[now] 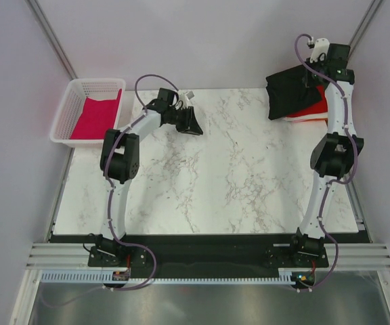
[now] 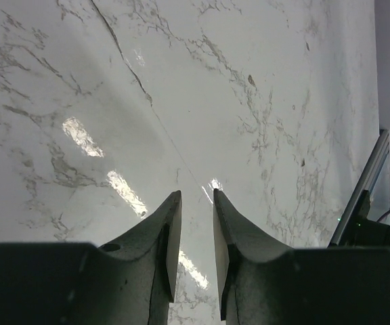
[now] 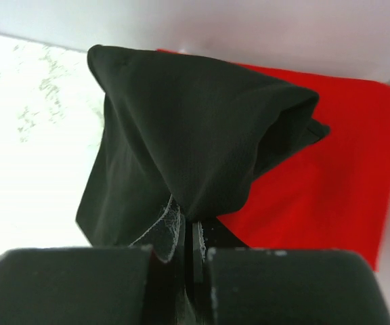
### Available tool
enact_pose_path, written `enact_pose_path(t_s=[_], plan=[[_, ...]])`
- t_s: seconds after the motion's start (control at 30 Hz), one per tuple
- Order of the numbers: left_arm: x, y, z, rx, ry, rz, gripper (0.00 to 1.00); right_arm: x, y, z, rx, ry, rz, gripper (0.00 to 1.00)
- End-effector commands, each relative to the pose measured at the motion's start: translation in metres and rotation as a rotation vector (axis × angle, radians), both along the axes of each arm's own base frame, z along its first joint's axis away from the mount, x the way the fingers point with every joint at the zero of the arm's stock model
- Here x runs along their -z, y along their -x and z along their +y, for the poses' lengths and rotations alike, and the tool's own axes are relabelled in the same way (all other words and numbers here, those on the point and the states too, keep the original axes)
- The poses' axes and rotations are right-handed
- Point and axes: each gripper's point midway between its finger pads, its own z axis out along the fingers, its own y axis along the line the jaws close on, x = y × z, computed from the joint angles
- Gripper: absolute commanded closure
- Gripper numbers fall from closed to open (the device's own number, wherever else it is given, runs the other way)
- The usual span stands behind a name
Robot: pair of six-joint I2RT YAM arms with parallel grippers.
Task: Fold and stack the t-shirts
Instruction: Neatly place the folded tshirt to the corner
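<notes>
A black t-shirt (image 1: 288,93) hangs bunched from my right gripper (image 1: 319,80) at the table's far right corner. In the right wrist view the gripper (image 3: 189,230) is shut on the black t-shirt (image 3: 195,128), which drapes down above a flat red t-shirt (image 3: 330,169). The red t-shirt (image 1: 310,110) lies under it, with a sliver of white cloth at its edge. A magenta t-shirt (image 1: 95,116) lies in the white basket. My left gripper (image 1: 193,126) is slightly open and empty over bare marble (image 2: 195,101) near the middle of the table; it also shows in the left wrist view (image 2: 196,198).
The white lattice basket (image 1: 65,112) stands on the table's far left corner. The marble table (image 1: 208,183) ends at a dark strip in front, by the arm bases. Metal frame posts rise at the back corners.
</notes>
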Motion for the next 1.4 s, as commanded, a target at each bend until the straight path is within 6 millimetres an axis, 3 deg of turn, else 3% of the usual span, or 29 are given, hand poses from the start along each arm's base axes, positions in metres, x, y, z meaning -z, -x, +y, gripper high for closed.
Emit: enact_pose_path(t_s=[0.0,0.23,0.5,0.87,1.1,1.17,1.2,1.27,1.3,1.37], plan=[[-0.041,0.002,-0.007,0.035,0.035,-0.102,0.67,-0.075,-0.004,-0.027,0.051,0.043,-0.189,1.00],[-0.045,0.004,-0.013,0.044,0.030,-0.119,0.67,-0.083,-0.002,-0.072,0.140,0.054,-0.230,1.00],[-0.043,0.015,-0.022,0.071,0.015,-0.124,0.66,-0.061,-0.007,-0.116,0.227,0.095,-0.220,1.00],[-0.037,0.026,-0.031,0.096,-0.028,-0.132,0.66,-0.028,-0.031,-0.140,0.284,0.141,-0.235,1.00],[-0.033,0.033,-0.036,0.110,-0.056,-0.137,0.65,-0.034,-0.043,-0.161,0.378,0.190,-0.316,1.00],[-0.032,0.036,-0.039,0.117,-0.059,-0.135,0.65,-0.046,-0.039,-0.169,0.441,0.200,-0.338,0.82],[-0.033,0.037,-0.041,0.120,-0.058,-0.141,0.65,-0.052,-0.037,-0.168,0.445,0.205,-0.345,0.54],[-0.033,0.039,-0.044,0.124,-0.064,-0.141,0.65,-0.068,-0.035,-0.159,0.430,0.258,-0.353,0.46],[-0.033,0.039,-0.045,0.125,-0.065,-0.144,0.65,-0.086,-0.029,-0.152,0.416,0.279,-0.372,0.42],[-0.034,0.041,-0.049,0.129,-0.069,-0.153,0.64,-0.107,-0.025,-0.128,0.365,0.339,-0.406,0.40]])
